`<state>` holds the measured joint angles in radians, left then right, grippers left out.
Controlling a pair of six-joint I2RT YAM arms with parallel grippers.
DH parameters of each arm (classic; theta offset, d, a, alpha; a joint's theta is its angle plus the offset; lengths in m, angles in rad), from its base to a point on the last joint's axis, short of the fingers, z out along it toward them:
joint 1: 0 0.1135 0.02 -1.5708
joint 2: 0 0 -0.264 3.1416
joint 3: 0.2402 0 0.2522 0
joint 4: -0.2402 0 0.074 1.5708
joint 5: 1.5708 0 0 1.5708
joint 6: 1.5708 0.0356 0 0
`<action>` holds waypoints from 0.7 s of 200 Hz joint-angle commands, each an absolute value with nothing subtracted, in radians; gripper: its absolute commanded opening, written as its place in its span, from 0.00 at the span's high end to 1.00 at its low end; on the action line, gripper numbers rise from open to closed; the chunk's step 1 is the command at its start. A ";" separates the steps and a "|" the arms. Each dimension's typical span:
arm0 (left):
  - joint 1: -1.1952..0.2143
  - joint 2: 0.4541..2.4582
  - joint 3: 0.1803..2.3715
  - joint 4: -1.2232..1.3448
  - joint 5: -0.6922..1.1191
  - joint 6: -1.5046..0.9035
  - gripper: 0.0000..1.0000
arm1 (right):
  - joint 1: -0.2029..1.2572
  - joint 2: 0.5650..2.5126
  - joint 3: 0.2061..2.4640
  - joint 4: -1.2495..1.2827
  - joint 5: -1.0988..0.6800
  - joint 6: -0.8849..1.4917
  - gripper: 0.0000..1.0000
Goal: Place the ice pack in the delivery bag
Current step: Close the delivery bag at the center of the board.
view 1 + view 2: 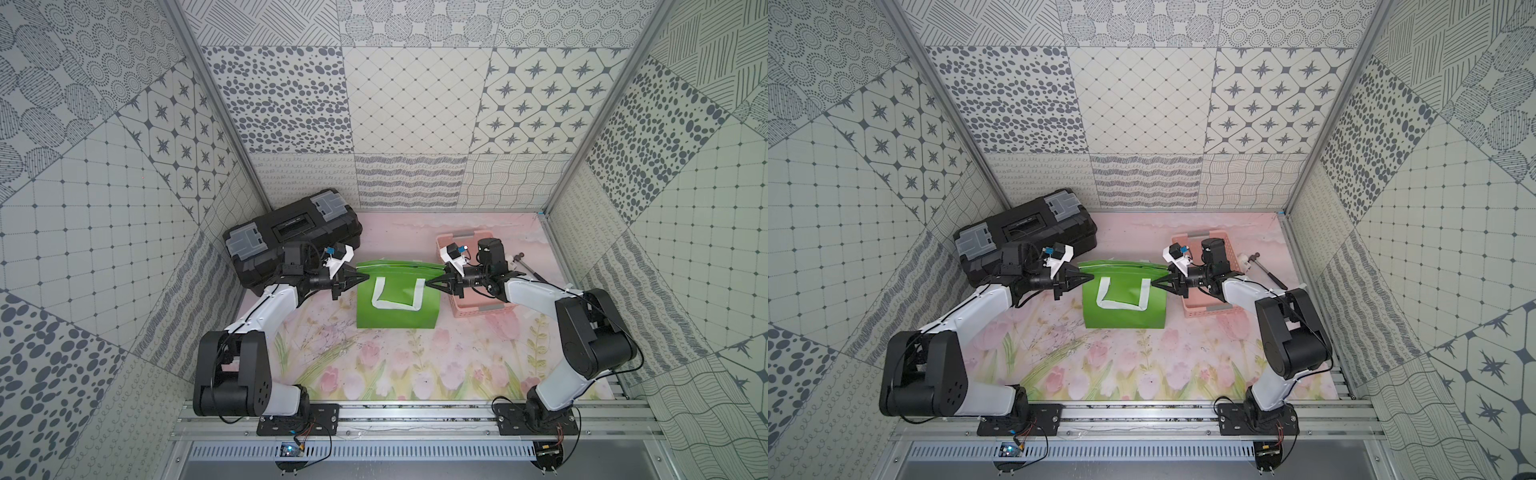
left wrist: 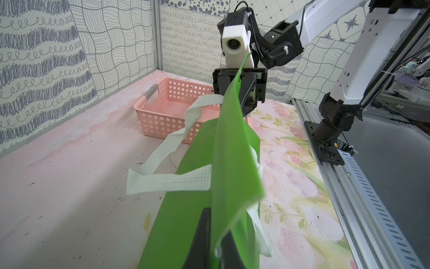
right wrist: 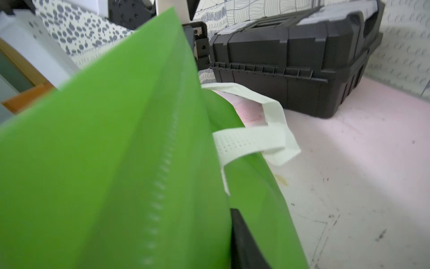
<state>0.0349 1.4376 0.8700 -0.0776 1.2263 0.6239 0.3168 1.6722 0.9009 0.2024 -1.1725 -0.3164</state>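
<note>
Floral pink matting under patterned wall panels. The delivery bag [image 1: 395, 322] stands between the two grippers, with its upper rim stretched from one to the other.

**Grippers.** The left gripper [image 1: 355, 276] has its jaws closed tight on the rim corner nearest it. In the left wrist view, green fabric runs out from between its fingers [image 2: 201, 233]. The right gripper [image 1: 428, 283] has its jaws drawn together on the opposite corner, and the fabric edge passes between them.

**Surroundings.** A black toolbox [image 1: 291, 232] lies behind the left gripper. A pink basket [image 1: 482, 311] sits under the right gripper's wrist.

**Handling (judged).** The bag looks thin, light and limp, and it creases rather than holding its shape. Its walls probably sag once released. The rim is the soundest place to grip, and the strap handles [image 1: 379, 293] are an alternative. Tension along the rim keeps the mouth a narrow slit, so widening it calls for pulling the long sides apart.

**Appearance.** The body is bright green and boxy. A white perforated strap loops down each broad face. No lining shows, because the mouth is nearly closed.

**Ice pack.** It appears in no view, so its handling cannot be judged.
</note>
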 commanded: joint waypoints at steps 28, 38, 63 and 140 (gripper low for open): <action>0.079 1.398 0.873 -0.185 1.309 0.636 1.00 | 0.314 1.631 0.906 0.190 -1.120 -0.323 1.00; 0.082 1.385 0.877 -0.234 1.315 0.668 1.00 | 0.314 1.623 0.914 0.179 -1.111 -0.336 1.00; 0.092 1.350 0.871 -0.291 1.332 0.692 0.93 | 0.314 1.609 0.921 0.170 -1.082 -0.370 1.00; 0.052 1.065 0.941 -0.046 0.999 0.089 0.22 | 0.328 1.559 0.962 0.054 -1.023 -0.481 1.00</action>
<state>0.0822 1.1778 0.8734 -0.1658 1.1908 0.4511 0.3325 1.6035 0.9257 0.0662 -1.0603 -0.4423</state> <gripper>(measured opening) 0.748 0.063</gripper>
